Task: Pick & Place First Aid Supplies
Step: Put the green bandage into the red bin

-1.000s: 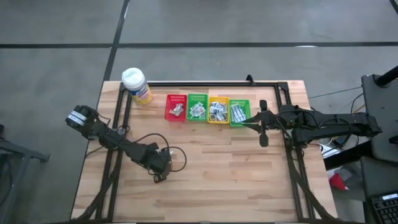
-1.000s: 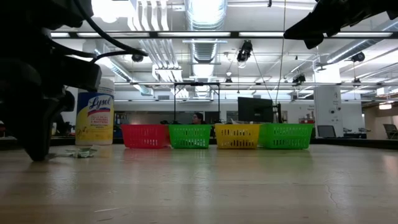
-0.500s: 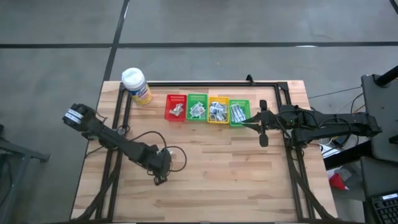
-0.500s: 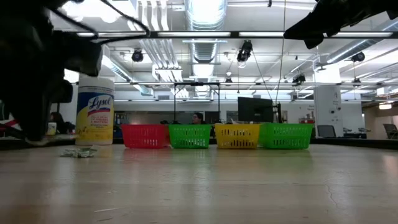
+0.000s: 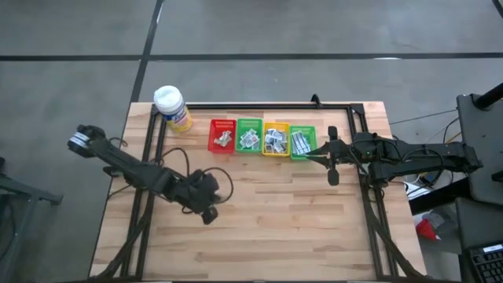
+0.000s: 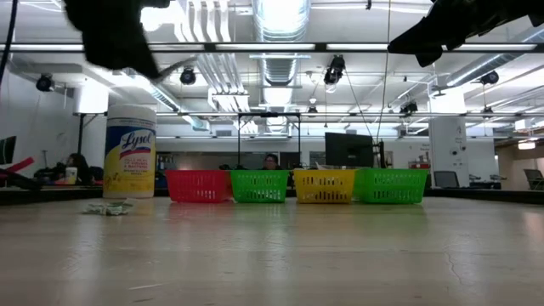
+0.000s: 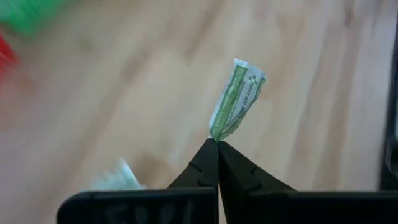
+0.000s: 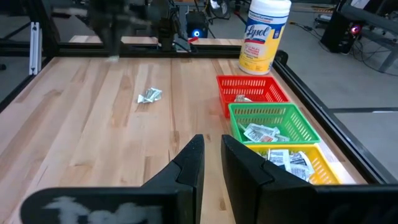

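My left gripper [image 5: 209,215] hangs above the table's near left part, shut on a small white packet with green print [image 7: 237,98], which is lifted clear of the wood. Another packet [image 8: 149,95] lies flat on the table below and also shows as a packet [image 6: 109,207] in the low view. Red [image 5: 222,135], green [image 5: 250,135], yellow [image 5: 275,139] and a second green basket [image 5: 302,142] stand in a row at the back, with packets inside. My right gripper [image 8: 212,163] waits above the right end of the row, open a little, with nothing between its fingers. My left gripper pinches the packet's one narrow end [image 7: 216,132] between its two fingertips. The fingers slant downward. The rest of the packet sticks out beyond the tips, slightly bent, clear of the table.
A yellow wipes bottle with a white cap [image 5: 173,108] stands at the back left, beside the red basket. A dark metal frame [image 5: 259,104] runs along the table's back and sides. Bare wood [image 5: 299,220] fills the table's near half.
My left gripper has risen from the table top, tipping less steeply downward as it went, and stayed shut. The green-printed packet has come up with it, lifted clear. The other packet has stayed on the table.
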